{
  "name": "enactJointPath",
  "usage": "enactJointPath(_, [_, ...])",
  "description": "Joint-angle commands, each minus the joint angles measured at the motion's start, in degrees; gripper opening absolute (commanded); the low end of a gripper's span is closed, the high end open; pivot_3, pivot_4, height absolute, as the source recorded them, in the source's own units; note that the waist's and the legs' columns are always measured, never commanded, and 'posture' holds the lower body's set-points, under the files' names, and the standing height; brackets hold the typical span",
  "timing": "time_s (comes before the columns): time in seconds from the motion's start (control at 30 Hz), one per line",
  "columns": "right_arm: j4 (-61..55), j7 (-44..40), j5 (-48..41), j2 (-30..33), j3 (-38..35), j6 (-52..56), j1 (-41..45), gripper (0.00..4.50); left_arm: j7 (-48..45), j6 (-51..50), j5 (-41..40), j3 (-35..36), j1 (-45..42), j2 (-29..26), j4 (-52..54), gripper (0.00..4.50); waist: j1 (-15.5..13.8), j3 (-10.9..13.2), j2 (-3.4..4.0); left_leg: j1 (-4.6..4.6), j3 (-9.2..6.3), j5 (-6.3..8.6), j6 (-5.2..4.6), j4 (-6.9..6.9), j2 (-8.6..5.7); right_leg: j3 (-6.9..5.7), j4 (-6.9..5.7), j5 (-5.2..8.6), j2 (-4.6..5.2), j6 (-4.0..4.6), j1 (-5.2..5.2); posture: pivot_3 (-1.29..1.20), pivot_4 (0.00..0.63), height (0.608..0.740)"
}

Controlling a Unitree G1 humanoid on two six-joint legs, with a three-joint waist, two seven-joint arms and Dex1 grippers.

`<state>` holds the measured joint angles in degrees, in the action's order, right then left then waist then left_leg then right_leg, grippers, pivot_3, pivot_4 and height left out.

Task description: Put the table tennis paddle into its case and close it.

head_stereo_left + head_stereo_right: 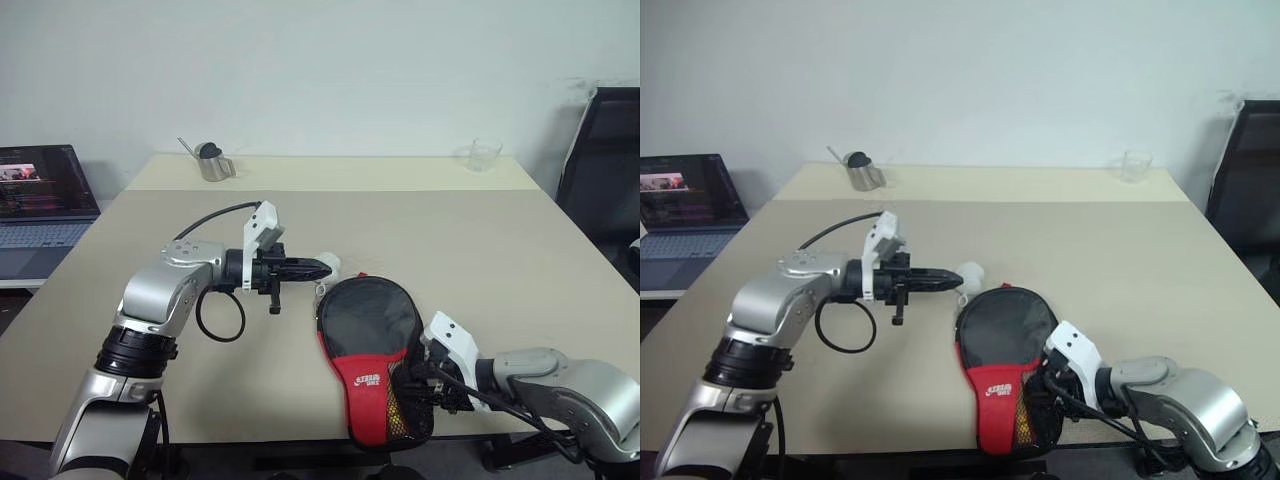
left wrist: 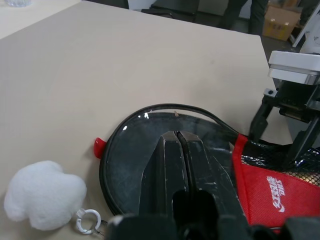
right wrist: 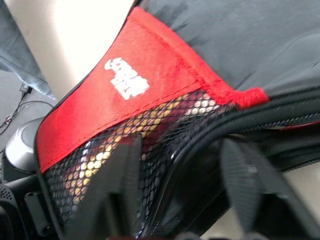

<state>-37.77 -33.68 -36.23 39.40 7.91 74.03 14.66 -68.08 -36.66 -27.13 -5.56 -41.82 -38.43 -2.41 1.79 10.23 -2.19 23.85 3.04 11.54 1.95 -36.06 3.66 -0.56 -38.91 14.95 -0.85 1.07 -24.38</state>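
At the near table edge, around 5 o'clock in the head view, the right gripper [image 1: 418, 385] sits against the case's [image 1: 368, 340] handle end. In its wrist view the two fingers [image 3: 118, 185] are spread apart, one on each side of the black mesh pocket [image 3: 150, 150] and the zip edge, so the gripper is released rather than clamped; whether either finger touches the fabric cannot be told. Yellow and red show through the mesh, but the paddle itself cannot be made out.

The case lies flat on the table [image 1: 480, 250], its red part with the white logo [image 1: 370, 379] hanging toward the near edge and its round black part pointing to 12 o'clock. A small red tab [image 2: 99, 146] sticks out from the rim.

Just beyond, at 10 o'clock from the case, the left gripper [image 1: 322, 268] points level toward 3 o'clock, fingers [image 2: 167, 175] clenched together, holding nothing visible. A white fluffy charm [image 2: 44, 195] on a small ring [image 2: 87, 220] lies just beside its tip.

Far off, a metal cup [image 1: 213, 162] stands at 11 o'clock and a clear glass [image 1: 484, 155] at 1 o'clock. A laptop [image 1: 40, 195] sits at 9 o'clock, a black chair [image 1: 605, 170] at 3 o'clock.
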Motion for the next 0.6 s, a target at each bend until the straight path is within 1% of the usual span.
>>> enactJointPath(0.03, [0.24, -0.11, 0.9, 1.81, -0.38, -1.73, 0.72, 3.71, 0.03, 1.47, 0.18, 0.92, -1.34, 0.17, 0.67, 0.0, 0.0, 0.0, 0.0, 0.0, 0.0, 0.0, 0.0, 0.0, 0.0, 0.0, 0.0, 0.0, 0.0, 0.0, 0.0, 0.0, 0.15, 0.74])
enactJointPath(0.13, [1.11, -3.92, 1.33, 6.73, -1.79, -4.9, 0.62, 3.71, 0.13, 1.83, 0.38, 1.2, -1.13, 0.06, 0.62, 0.0, -0.03, 0.0, 0.0, 0.0, 0.01, 0.0, 0.0, -0.02, -0.03, 0.0, 0.0, 0.0, 0.01, 0.0, 0.01, 0.0, 0.15, 0.74])
enactJointPath(0.2, [1.86, -8.36, 0.96, 10.27, -4.13, -9.37, 0.53, 3.71, 1.36, 2.89, 1.19, 1.75, -1.25, 0.23, -0.26, 0.0, -0.07, 0.0, 0.0, 0.01, 0.02, 0.0, 0.0, -0.03, -0.05, 0.01, 0.01, 0.0, 0.02, -0.01, 0.01, 0.0, 0.15, 0.74])
enactJointPath(0.3, [5.02, -13.56, 2.1, 15.16, -7.02, -15.59, 1.13, 3.71, 6.88, 7.6, 5.94, 2.08, -2.39, 1.07, -4.99, 0.0, -0.07, 0.0, -0.01, -0.02, 0.01, 0.0, 0.0, -0.02, -0.04, 0.0, 0.02, 0.0, 0.01, -0.01, 0.02, 0.0, 0.15, 0.74])
enactJointPath(0.37, [8.98, -13.88, 4.02, 15.97, -8.04, -19.14, 4.1, 3.71, 11.2, 9.83, 8.96, 2.3, -3.64, 1.8, -9.18, 0.0, -0.02, 0.01, -0.01, -0.04, -0.02, 0.0, -0.01, -0.03, -0.02, -0.03, 0.0, 0.0, -0.01, 0.0, 0.04, 0.0, 0.15, 0.74])
enactJointPath(0.43, [12.27, -11.71, 5.11, 12.7, -8.43, -22.4, 8.28, 3.71, 14.81, 9.55, 10.1, 2.92, -5.12, 3.17, -12.74, 0.0, 0.11, 0.02, -0.03, -0.09, 0.0, -0.01, -0.01, -0.05, -0.02, 0.02, -0.03, -0.02, -0.01, -0.03, 0.06, 0.0, 0.15, 0.74])
enactJointPath(0.5, [14.3, -7.57, 5.88, 6.14, -7.93, -24.85, 12.19, 3.71, 17.49, 8.54, 11.47, 2.54, -6.84, 4.84, -16.4, 0.0, 0.14, 0.03, -0.08, -0.1, -0.01, -0.01, -0.01, -0.08, -0.01, 0.03, -0.05, -0.03, -0.01, -0.04, 0.07, 0.0, 0.15, 0.74])
enactJointPath(0.6, [14.36, -3.9, 9.87, -2.05, -1.74, -28.5, 14.28, 3.71, 20.89, 7.89, 14.44, 0.69, -9.55, 8.17, -22.85, 0.0, -0.06, 0.02, -0.09, -0.03, -0.09, -0.01, 0.0, -0.03, 0.01, -0.02, -0.04, -0.03, -0.06, -0.03, 0.04, 0.0, 0.15, 0.74])
